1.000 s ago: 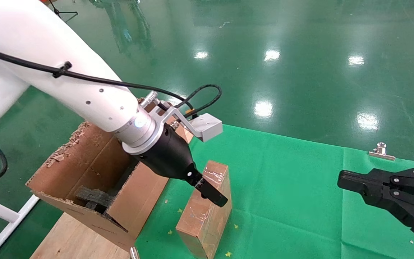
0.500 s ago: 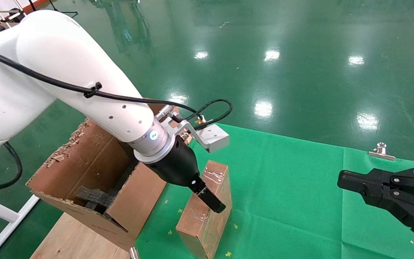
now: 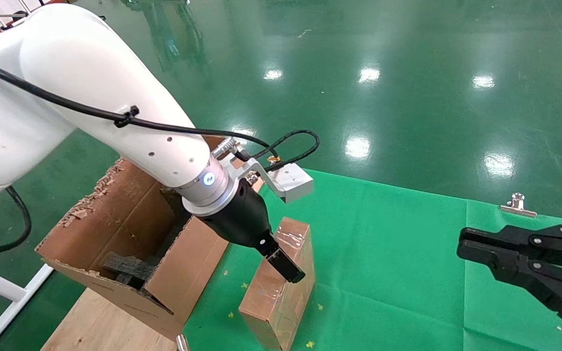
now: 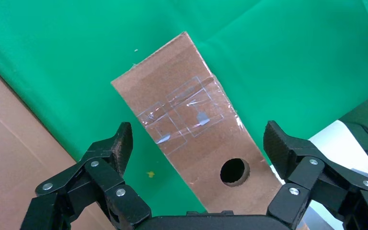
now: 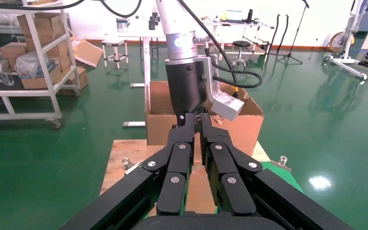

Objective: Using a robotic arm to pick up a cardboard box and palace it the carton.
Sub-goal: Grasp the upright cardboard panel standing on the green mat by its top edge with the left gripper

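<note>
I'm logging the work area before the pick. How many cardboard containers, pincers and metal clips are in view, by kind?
Small taped cardboard box: 1
Large carton with ragged flaps: 1
Pincers: 2, the left pincer open astride the box, the right pincer shut, parked at right
Metal clips on the green cloth's and table's edges: 3
Total: 7

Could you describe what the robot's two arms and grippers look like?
The left arm is glossy white with a silver wrist, blue light ring, black clipped-on cable and grey box-shaped module. Its left gripper is black, with riveted linkage fingers and ribbed pads. The right gripper is the same all-black linkage type.
</note>
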Controlling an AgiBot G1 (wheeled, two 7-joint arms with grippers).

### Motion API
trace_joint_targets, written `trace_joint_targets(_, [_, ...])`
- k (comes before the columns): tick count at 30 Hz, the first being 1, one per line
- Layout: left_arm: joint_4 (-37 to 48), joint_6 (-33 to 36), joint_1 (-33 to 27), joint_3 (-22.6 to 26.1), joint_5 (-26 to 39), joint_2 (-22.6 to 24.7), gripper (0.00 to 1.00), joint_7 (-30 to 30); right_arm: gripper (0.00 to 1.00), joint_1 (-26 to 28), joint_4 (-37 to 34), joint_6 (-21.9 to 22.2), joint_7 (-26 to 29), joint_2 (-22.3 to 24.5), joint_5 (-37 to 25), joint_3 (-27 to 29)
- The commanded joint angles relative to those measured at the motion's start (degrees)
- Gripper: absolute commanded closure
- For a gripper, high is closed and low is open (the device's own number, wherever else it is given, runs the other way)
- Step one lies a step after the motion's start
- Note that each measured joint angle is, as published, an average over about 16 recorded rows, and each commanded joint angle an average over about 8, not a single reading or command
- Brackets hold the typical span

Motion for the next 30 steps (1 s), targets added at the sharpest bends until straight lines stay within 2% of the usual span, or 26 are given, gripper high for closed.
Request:
trace_joint_targets(1, [0.0,0.0,0.0,-0.1,-0.1,-0.1,1.00,-0.1,0.00,0.0,0.0,0.0,0.0,0.0,0.0,0.0])
trace_joint_targets(22, [0.5,-0.2,0.2,-0.4,-0.5,-0.2,1.00,-0.2,0.00,0.0,0.0,0.0,0.0,0.0,0.0,0.0])
trace_joint_targets(30, [1.7,-2.3,-1.1,-1.6,0.4,-1.8,1.00,4.1,0.00,0.0,0.0,0.0,0.0,0.0,0.0,0.0])
